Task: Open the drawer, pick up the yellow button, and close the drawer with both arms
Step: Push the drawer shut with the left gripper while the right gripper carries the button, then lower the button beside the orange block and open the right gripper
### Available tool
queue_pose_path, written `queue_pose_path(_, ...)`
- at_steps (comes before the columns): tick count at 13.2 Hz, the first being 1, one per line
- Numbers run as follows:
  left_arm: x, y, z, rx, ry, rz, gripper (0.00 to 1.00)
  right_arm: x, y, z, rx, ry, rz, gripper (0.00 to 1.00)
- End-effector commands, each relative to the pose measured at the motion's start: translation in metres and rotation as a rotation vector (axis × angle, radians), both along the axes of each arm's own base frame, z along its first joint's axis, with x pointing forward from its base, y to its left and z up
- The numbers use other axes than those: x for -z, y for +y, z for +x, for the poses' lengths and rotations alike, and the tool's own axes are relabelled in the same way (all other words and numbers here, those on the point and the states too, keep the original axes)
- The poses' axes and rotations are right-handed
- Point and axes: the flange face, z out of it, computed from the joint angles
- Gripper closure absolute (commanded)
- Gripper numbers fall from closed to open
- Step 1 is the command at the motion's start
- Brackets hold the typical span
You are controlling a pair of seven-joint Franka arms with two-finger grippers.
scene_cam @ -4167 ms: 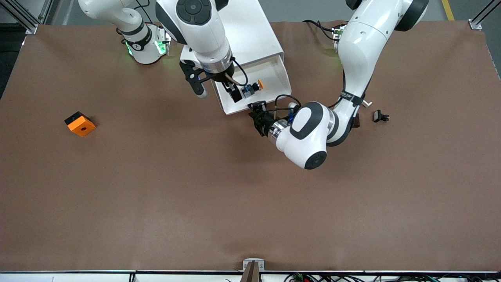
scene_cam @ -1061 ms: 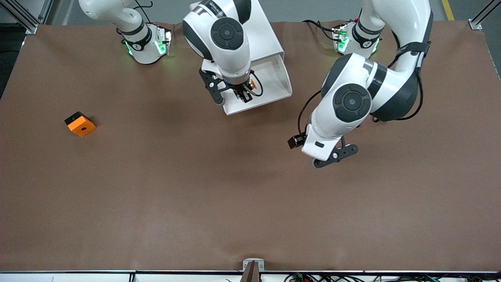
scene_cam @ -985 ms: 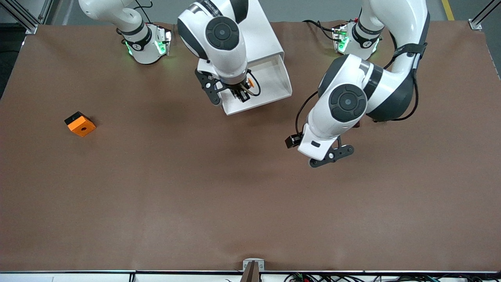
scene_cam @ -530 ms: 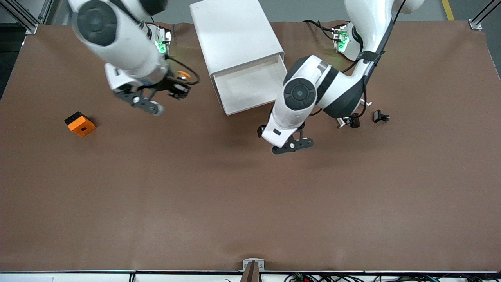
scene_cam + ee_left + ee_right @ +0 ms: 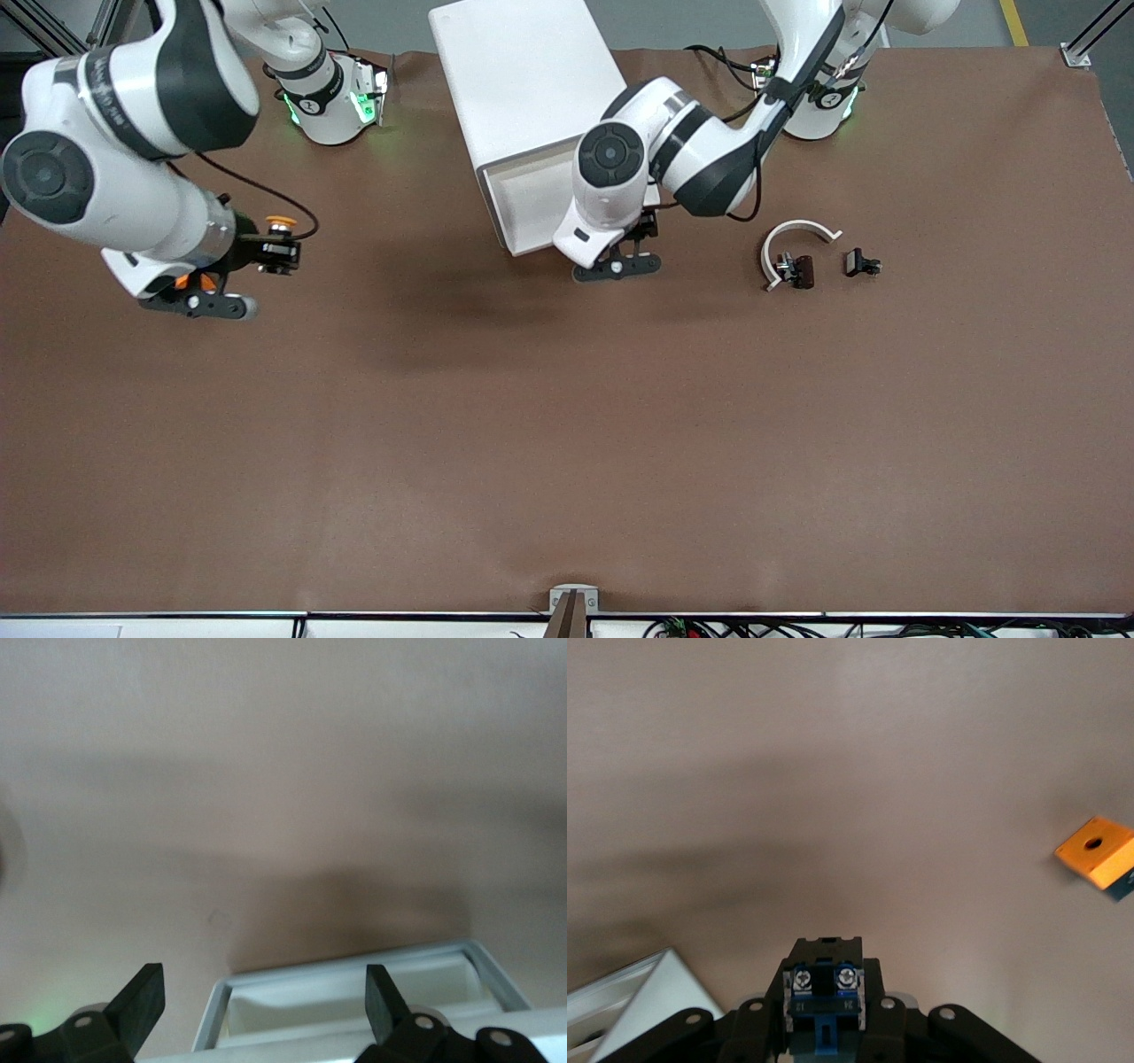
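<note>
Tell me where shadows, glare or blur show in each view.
Front view: sharp, evenly lit; a wide soft shadow lies on the brown table before the drawer; green lights glow at both arm bases. Left wrist view: soft focus, with a dark shadow on the table above the drawer. Right wrist view: the button is fairly sharp; faint shadow bands cross the table.

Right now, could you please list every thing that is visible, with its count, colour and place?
cabinet: one, white, between the arm bases.
drawer: one, white, open, nearer the camera than the cabinet.
button: one, orange cap, in the right gripper.
orange block: one, under the right gripper.
curved strip: one, white, toward the left arm's end.
clips: two, black, by the strip.
right gripper: shut on the button.
left gripper: open, at the drawer's front.
</note>
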Motion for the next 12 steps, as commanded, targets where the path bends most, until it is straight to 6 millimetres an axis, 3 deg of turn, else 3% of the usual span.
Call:
queue_pose_path(1, -0.011, 0.004, -0.029, 0.022, -0.024, 0.002, 0.00, 0.022, -0.044, -0.006, -0.055, -0.033, 0.002, 0.82)
queue_pose_path(4, -0.001, -0.010, -0.052, 0.045, -0.031, -0.019, 0.00, 0.062, -0.101, -0.005, -0.113, -0.092, 0.034, 0.82)
queue_pose_path(8, 0.008, -0.028, -0.079, 0.044, -0.037, -0.041, 0.00, 0.132, -0.150, -0.020, -0.135, -0.163, 0.038, 0.82)
queue_pose_path(12, 0.012, -0.030, -0.086, 0.053, -0.023, -0.039, 0.00, 0.183, -0.203, -0.026, -0.145, -0.187, 0.040, 0.82)
